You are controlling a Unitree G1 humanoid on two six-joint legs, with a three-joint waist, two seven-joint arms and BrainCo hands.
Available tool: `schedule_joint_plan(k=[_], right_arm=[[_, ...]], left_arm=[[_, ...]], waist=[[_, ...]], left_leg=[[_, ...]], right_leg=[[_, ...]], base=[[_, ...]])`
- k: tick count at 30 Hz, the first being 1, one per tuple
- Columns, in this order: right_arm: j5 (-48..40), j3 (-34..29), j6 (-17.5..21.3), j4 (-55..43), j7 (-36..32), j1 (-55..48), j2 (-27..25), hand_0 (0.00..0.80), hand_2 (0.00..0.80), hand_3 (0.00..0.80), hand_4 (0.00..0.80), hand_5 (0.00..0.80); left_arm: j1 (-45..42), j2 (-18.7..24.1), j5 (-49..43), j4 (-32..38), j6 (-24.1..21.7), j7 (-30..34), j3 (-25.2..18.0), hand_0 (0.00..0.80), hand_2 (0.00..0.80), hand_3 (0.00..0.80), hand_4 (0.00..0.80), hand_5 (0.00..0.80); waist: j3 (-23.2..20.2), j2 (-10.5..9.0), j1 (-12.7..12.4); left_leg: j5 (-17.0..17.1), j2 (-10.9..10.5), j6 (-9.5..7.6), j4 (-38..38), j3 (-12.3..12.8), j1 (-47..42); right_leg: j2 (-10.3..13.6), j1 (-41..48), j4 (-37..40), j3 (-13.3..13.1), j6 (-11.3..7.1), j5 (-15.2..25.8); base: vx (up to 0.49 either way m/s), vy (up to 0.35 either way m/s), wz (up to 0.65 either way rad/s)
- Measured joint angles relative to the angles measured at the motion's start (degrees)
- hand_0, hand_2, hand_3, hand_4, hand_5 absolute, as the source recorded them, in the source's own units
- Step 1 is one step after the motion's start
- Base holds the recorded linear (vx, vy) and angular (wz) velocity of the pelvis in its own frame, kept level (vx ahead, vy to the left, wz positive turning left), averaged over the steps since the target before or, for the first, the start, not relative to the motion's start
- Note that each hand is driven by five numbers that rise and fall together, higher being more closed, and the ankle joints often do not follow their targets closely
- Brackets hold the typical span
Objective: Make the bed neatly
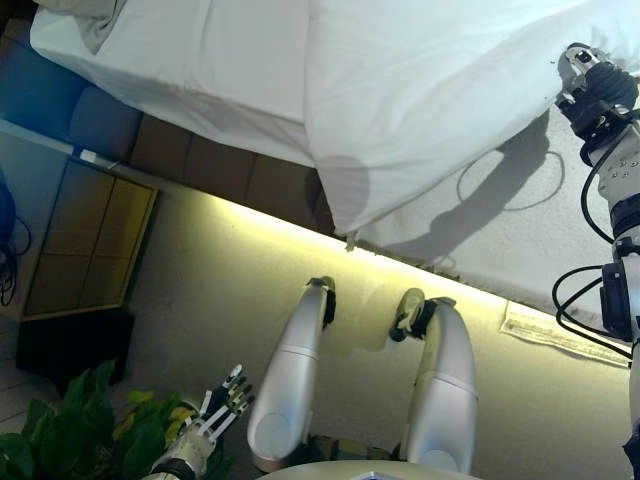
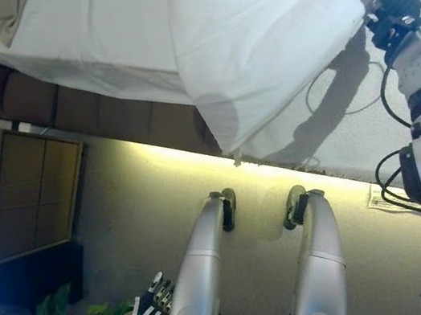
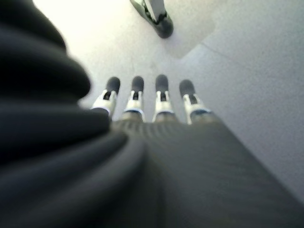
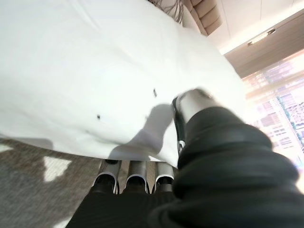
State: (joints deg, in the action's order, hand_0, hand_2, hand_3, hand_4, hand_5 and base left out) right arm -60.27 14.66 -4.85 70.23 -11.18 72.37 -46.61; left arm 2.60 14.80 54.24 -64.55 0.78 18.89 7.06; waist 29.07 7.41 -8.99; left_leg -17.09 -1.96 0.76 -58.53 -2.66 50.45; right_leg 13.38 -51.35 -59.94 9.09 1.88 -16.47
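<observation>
Taking the bed (image 1: 150, 75) with its white sheet as the landmark: off its left end a low wooden cabinet (image 1: 90, 245) stands on the floor, with a green leafy plant (image 1: 60, 430) further out from the bed. Just right of the plant, well clear of the bed, the left hand (image 1: 215, 415) hangs idle, fingers straight and spread. At the bed's near edge, a large white fabric duvet (image 1: 420, 110) drapes over the side, its corner hanging toward the floor. At the duvet's right edge the right hand (image 2: 383, 4) pinches the cloth, thumb on top and fingers beneath. The step looks like pulling the duvet straight; next, that edge probably needs drawing along the bed until the hanging corner lies flat.
</observation>
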Motion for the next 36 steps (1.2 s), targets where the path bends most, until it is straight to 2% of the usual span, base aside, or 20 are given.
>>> schedule_joint_plan(k=[17,21,27,31,36], right_arm=[[0.0,0.9,0.1,-0.3,-2.4,-0.5,0.1,0.800,0.800,0.800,0.800,0.800],[-0.2,1.0,-1.2,-0.6,-3.5,-2.1,1.4,0.800,0.800,0.800,0.800,0.800],[-1.3,0.9,-4.1,-4.2,-5.2,-8.1,4.7,0.800,0.800,0.800,0.800,0.800],[-1.3,1.0,-4.6,-5.0,-6.0,-10.5,8.6,0.800,0.800,0.800,0.800,0.800],[-2.1,1.0,-4.6,-5.0,-6.0,-11.5,12.6,0.800,0.800,0.800,0.800,0.800]], left_arm=[[-0.2,1.7,0.0,1.7,-0.5,0.2,0.1,0.000,0.000,0.000,0.000,0.000],[0.9,2.3,0.7,6.5,-2.4,1.0,1.2,0.000,0.000,0.000,0.000,0.000],[7.8,4.6,7.1,18.4,-6.0,1.4,6.9,0.000,0.000,0.000,0.000,0.000],[13.1,6.5,10.4,24.1,-7.5,-0.2,7.8,0.000,0.000,0.000,0.000,0.000],[18.3,6.9,12.3,25.2,-7.8,-1.8,7.8,0.000,0.000,0.000,0.000,0.000]], waist=[[0.4,-0.05,0.1],[0.4,-0.15,0.2],[0.3,-0.54,0.6],[-0.4,-2.54,1.6],[-1.3,-4.41,1.7]], left_leg=[[0.3,0.3,0.09,2.4,0.0,-3.2],[0.3,0.7,0.04,4.5,0.2,-7.2],[0.7,1.6,-0.21,8.9,1.1,-13.7],[1.6,1.9,0.45,12.9,1.5,-18.3],[3.1,2.1,0.67,18.9,2.4,-23.9]], right_leg=[[-0.2,3.6,2.6,0.8,-0.22,0.2],[-0.6,7.5,5.0,0.9,-0.67,0.6],[-1.5,14.0,10.1,0.8,-1.65,2.0],[-2.0,18.2,14.1,0.9,-2.22,3.1],[-2.4,23.2,19.4,1.0,-2.61,4.4]], base=[[0.000,0.000,0.00],[0.001,0.035,-0.05],[0.016,0.012,-0.09],[0.031,-0.032,-0.07],[0.031,-0.055,-0.06]])
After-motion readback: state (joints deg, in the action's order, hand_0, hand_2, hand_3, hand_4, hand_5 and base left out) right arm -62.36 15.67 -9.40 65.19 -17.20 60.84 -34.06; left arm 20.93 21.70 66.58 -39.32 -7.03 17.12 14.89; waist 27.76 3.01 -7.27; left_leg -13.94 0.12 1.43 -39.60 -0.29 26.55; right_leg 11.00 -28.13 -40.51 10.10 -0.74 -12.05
